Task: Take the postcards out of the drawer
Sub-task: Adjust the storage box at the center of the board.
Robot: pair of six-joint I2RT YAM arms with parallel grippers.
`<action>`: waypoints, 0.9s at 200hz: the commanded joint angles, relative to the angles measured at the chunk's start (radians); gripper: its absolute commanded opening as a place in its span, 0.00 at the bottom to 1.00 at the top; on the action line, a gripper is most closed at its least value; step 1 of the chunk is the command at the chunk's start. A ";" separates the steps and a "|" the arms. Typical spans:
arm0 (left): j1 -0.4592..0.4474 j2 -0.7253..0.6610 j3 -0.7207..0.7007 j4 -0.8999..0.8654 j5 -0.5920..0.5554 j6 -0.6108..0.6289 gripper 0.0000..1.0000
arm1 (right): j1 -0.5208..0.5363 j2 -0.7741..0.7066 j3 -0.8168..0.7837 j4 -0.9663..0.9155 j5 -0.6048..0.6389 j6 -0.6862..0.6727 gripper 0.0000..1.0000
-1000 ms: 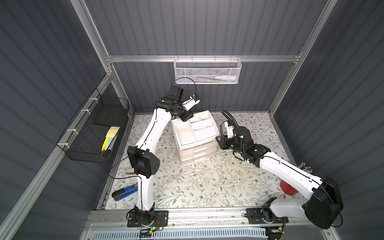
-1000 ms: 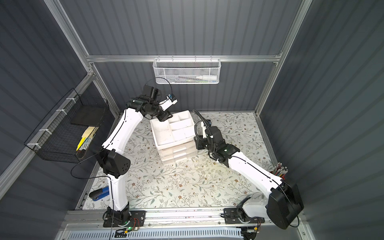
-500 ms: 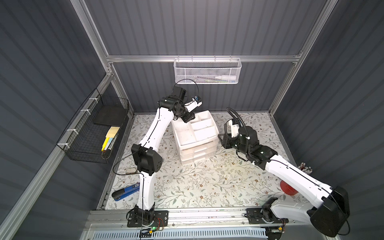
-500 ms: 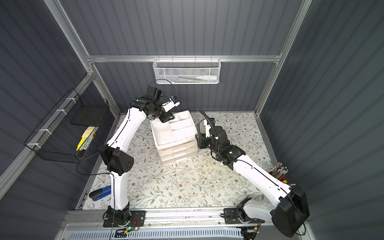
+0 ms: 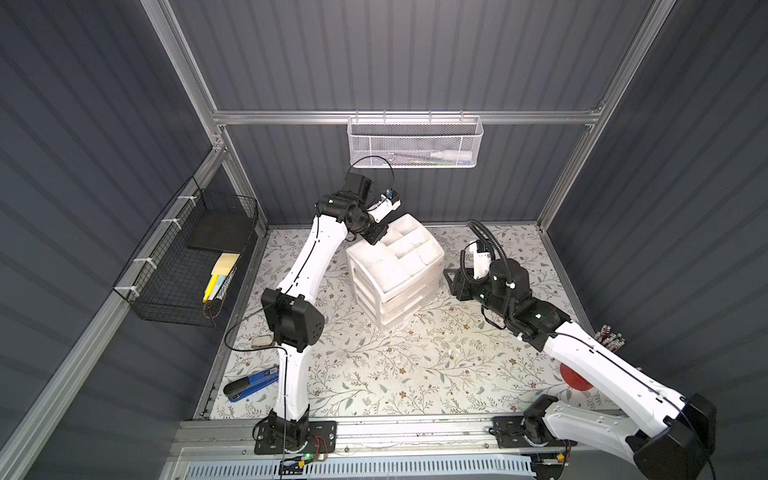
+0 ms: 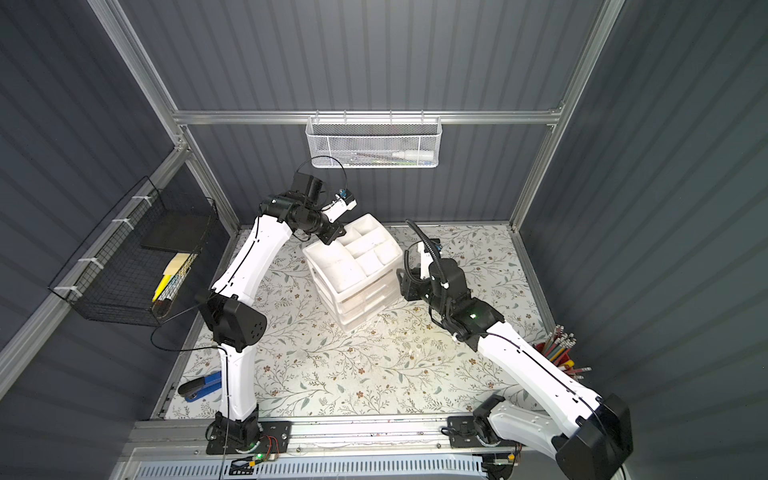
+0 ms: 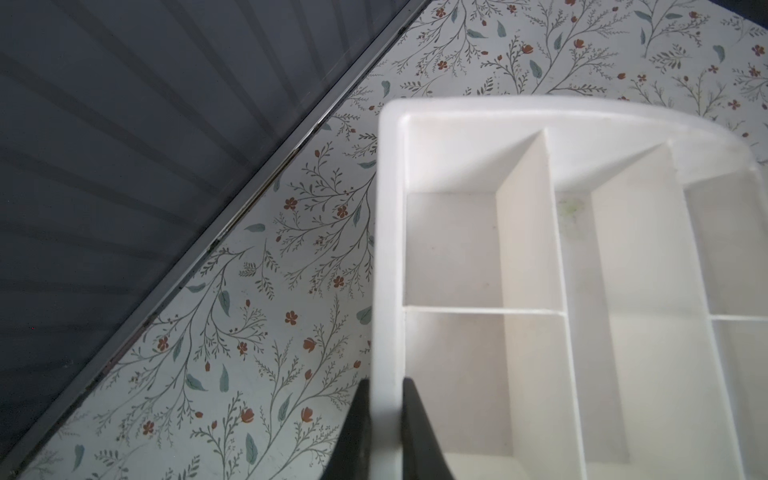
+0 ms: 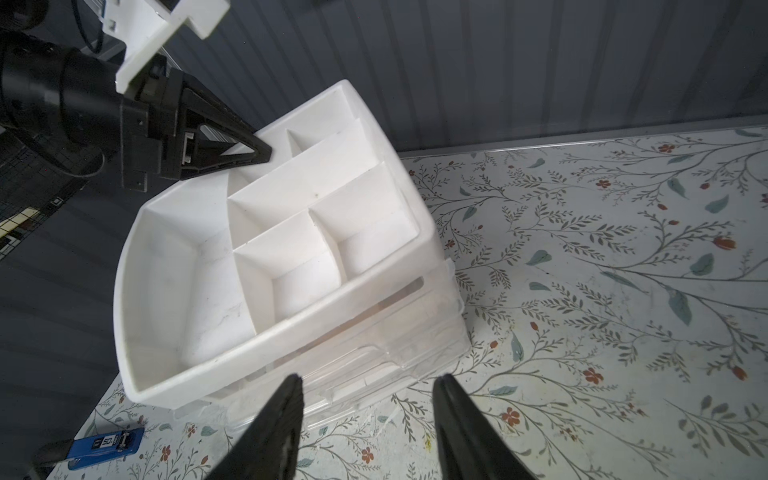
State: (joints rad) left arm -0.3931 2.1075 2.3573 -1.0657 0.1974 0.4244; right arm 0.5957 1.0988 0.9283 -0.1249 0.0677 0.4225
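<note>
A white drawer unit (image 5: 395,270) (image 6: 353,270) stands at the back of the floral table, with an open compartment tray on top and translucent drawers (image 8: 395,299) below, all pushed in. The postcards are hidden. My left gripper (image 7: 384,380) (image 5: 374,239) is shut on the tray's rim (image 7: 386,249) at the unit's back left corner, one finger outside the wall and one inside. My right gripper (image 8: 368,378) (image 5: 451,278) hangs open just to the right of the drawer unit, well above the table, with nothing between its fingers.
A black wire basket (image 5: 187,257) on the left wall holds yellow pads (image 5: 224,266). A white mesh basket (image 5: 415,141) hangs on the back wall. A blue stapler (image 5: 249,384) lies front left, and a red pencil cup (image 6: 559,353) stands at the right edge.
My left gripper's jaws have closed onto the tray rim. The right gripper's jaws have spread wider and it has drawn slightly away from the drawer unit.
</note>
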 commanded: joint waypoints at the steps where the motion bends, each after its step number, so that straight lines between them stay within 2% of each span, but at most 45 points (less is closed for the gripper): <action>1: 0.003 -0.052 -0.066 -0.007 -0.124 -0.138 0.08 | -0.016 0.006 -0.011 0.005 0.014 0.000 0.55; 98: 0.003 -0.295 -0.474 0.143 -0.369 -0.470 0.08 | -0.111 0.097 -0.007 0.053 -0.164 0.075 0.56; 128: 0.003 -0.366 -0.603 0.204 -0.397 -0.545 0.08 | -0.111 0.144 -0.004 0.078 -0.209 0.100 0.56; 180: 0.003 -0.454 -0.725 0.282 -0.440 -0.647 0.07 | -0.112 0.183 0.015 0.073 -0.270 0.140 0.57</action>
State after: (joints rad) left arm -0.3927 1.6672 1.7100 -0.7780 -0.1753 -0.1406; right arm 0.4850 1.2762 0.9230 -0.0711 -0.1570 0.5278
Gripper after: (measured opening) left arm 0.129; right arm 0.565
